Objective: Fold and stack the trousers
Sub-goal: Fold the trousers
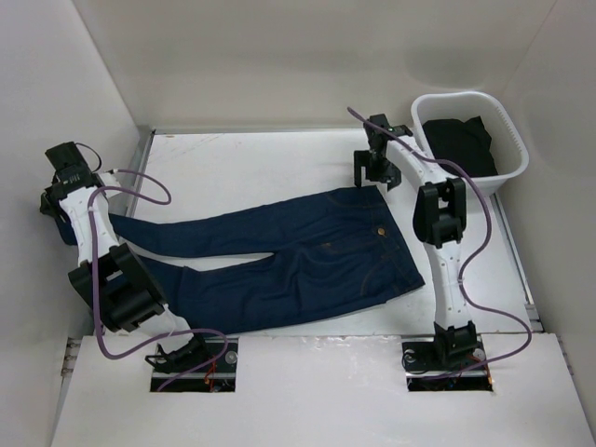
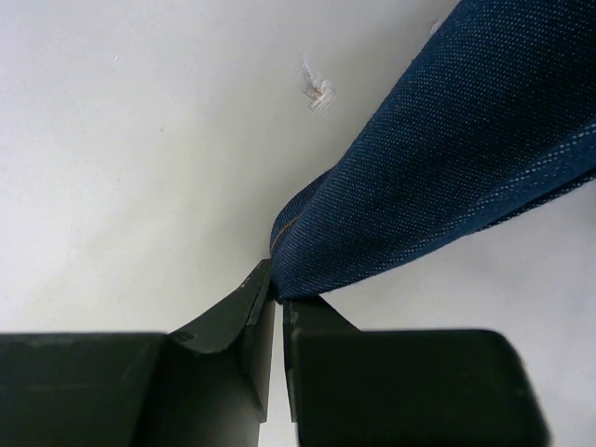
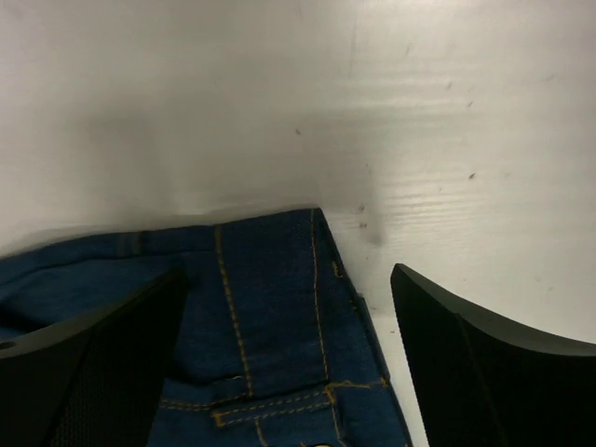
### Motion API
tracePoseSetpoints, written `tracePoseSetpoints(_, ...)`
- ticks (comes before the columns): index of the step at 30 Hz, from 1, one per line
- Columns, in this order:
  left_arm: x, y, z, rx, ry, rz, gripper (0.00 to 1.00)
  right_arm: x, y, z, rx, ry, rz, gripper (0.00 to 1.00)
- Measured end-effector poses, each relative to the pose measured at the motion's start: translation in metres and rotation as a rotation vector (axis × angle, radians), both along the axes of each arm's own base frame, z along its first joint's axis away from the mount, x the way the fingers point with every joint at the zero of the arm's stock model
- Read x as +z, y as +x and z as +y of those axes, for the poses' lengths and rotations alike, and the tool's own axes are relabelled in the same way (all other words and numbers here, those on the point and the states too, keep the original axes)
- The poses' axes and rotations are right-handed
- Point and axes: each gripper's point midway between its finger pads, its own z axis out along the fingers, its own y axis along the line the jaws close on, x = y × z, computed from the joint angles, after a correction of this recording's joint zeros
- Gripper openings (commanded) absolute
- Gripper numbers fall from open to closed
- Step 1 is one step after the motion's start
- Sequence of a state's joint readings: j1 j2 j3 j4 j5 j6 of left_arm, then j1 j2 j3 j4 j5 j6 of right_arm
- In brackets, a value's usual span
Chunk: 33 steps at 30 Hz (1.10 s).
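Lengthwise across the smooth white table [image 1: 261, 163] the trousers [image 1: 307, 265] lie flat: dark blue denim with tan stitching, waist to the right, both long legs running left. A white slotted plastic basket [image 1: 463, 97] in the far right corner holds dark cloth [image 1: 458, 142]. The left gripper [image 2: 277, 291] is pressed together, pinching the hem edge of one leg. The right gripper [image 3: 287, 279] hangs over the waistband's far corner with its black jaws spread wide.

I read no text, label, brand or number in any view. Nothing legible on trousers [image 1: 307, 251], only tan stitching. Nothing legible on basket [image 1: 514, 140].
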<state>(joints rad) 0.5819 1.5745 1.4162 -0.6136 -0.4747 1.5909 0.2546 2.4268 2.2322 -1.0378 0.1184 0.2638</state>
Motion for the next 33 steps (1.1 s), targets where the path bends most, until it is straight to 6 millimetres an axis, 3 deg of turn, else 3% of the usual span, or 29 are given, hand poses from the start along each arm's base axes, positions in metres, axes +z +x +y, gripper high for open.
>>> tracePoseSetpoints(3,0.000,0.000,0.000,0.000,0.000,0.000,0.03,-0.018,-0.012,-0.003,0.018,-0.030,0.090,1.00)
tracePoseSetpoints(6,0.000,0.000,0.000,0.000,0.000,0.000,0.04,-0.013,-0.011,-0.001,0.041,-0.041,0.108,0.98)
tracePoseSetpoints(7,0.000,0.000,0.000,0.000,0.000,-0.001,0.04,-0.011,-0.012,-0.001,0.046,-0.043,0.114,0.93)
tracePoseSetpoints(8,0.000,0.000,0.000,-0.001,0.000,-0.001,0.04,-0.011,-0.014,0.000,0.052,-0.046,0.125,0.86)
tracePoseSetpoints(11,0.000,0.001,-0.001,-0.003,0.000,-0.001,0.04,-0.008,-0.020,0.002,0.072,-0.043,0.151,0.29)
tracePoseSetpoints(14,0.000,0.002,-0.002,-0.007,0.000,-0.002,0.04,-0.008,-0.023,0.006,0.078,-0.022,0.166,0.04)
tracePoseSetpoints(15,0.000,0.003,-0.002,-0.007,0.000,-0.002,0.04,-0.009,-0.025,0.008,0.081,-0.011,0.176,0.00)
tracePoseSetpoints(22,0.000,0.002,-0.001,-0.010,-0.004,-0.009,0.04,-0.020,-0.046,0.019,0.080,0.074,0.243,0.00)
tracePoseSetpoints(23,0.000,0.002,-0.001,-0.011,-0.006,-0.012,0.04,-0.019,-0.049,0.019,0.070,0.082,0.241,0.12)
tracePoseSetpoints(24,0.000,0.003,-0.001,-0.013,-0.007,-0.014,0.04,-0.019,-0.050,0.017,0.052,0.085,0.238,0.36)
tracePoseSetpoints(25,0.000,0.003,-0.001,-0.013,-0.008,-0.015,0.04,-0.018,-0.051,0.016,0.036,0.085,0.230,0.45)
tracePoseSetpoints(27,0.001,0.003,-0.001,-0.016,-0.010,-0.018,0.04,-0.014,-0.046,0.013,0.021,0.077,0.202,0.63)
tracePoseSetpoints(30,0.002,0.003,-0.002,-0.021,-0.011,-0.025,0.04,-0.008,-0.034,0.011,0.001,0.086,0.155,0.69)
tracePoseSetpoints(31,0.002,0.003,-0.002,-0.022,-0.011,-0.025,0.05,-0.007,-0.031,0.012,-0.006,0.090,0.145,0.89)
tracePoseSetpoints(32,0.003,0.003,-0.002,-0.022,-0.011,-0.027,0.05,-0.005,-0.028,0.012,-0.029,0.098,0.135,1.00)
tracePoseSetpoints(33,0.003,0.003,-0.003,-0.023,-0.012,-0.028,0.05,-0.003,-0.025,0.012,-0.048,0.105,0.125,1.00)
